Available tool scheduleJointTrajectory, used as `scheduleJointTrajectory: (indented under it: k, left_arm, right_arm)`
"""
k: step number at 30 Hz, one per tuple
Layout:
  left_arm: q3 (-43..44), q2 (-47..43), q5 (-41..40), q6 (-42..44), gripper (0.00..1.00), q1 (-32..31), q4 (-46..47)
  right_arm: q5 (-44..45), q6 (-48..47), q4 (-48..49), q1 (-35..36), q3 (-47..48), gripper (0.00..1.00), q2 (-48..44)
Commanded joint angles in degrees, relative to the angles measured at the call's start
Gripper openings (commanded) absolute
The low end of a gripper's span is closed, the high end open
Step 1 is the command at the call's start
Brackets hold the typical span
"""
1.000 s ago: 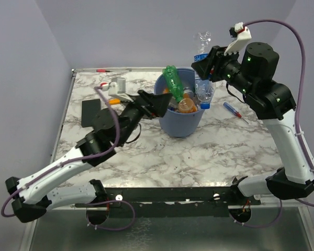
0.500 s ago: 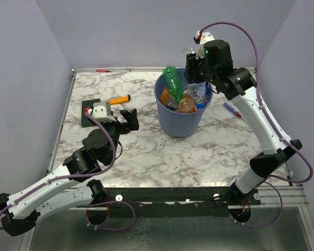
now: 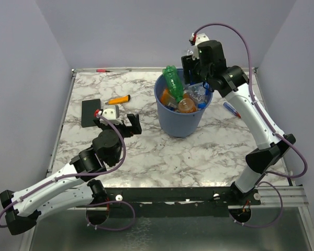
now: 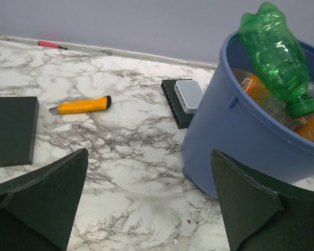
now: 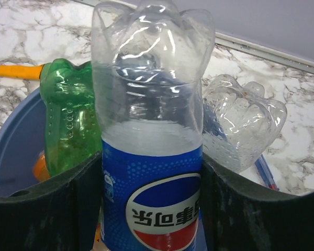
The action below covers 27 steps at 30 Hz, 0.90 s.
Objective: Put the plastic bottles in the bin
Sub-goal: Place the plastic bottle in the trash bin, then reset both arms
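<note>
A white, grey-veined marble-patterned tabletop (image 3: 146, 157) is enclosed on three sides by plain pale lavender walls (image 3: 120, 31), under soft, even light.

The top external camera sat high behind the arm bases, facing forward and down over the whole marble table (image 3: 162, 157). The left wrist camera looked low and almost level across the tabletop, fairly near the blue bin (image 4: 235, 136). The right wrist camera hung over the bin's rim, very close on a clear Pepsi bottle (image 5: 149, 130). All three views shared the bin and the green bottle (image 3: 174, 81).
</note>
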Motion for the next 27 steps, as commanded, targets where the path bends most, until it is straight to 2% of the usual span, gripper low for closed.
scheduleJointTrajectory:
  k: [1, 9, 19, 27]
  left_arm:
    - [-0.29, 0.69, 0.40, -0.11, 0.99, -0.08, 0.14]
    - [-0.38, 1.28, 1.40, -1.27, 0.99, -0.08, 0.19]
    - [-0.01, 1.69, 1.50, -1.82, 0.99, -0.06, 0.21]
    - [2.52, 0.95, -5.37, 3.40, 0.99, -0.07, 0.24]
  right_arm:
    - [-0.45, -0.40, -1.55, -0.06, -0.30, 0.70, 0.25]
    - [-2.89, 1.38, -0.54, -0.06, -1.57, 0.73, -1.27]
    - [-4.09, 4.16, 3.38, -0.12, -5.51, 0.70, -7.90]
    - [-8.31, 6.33, 22.40, -0.08, -25.59, 0.85, -29.48]
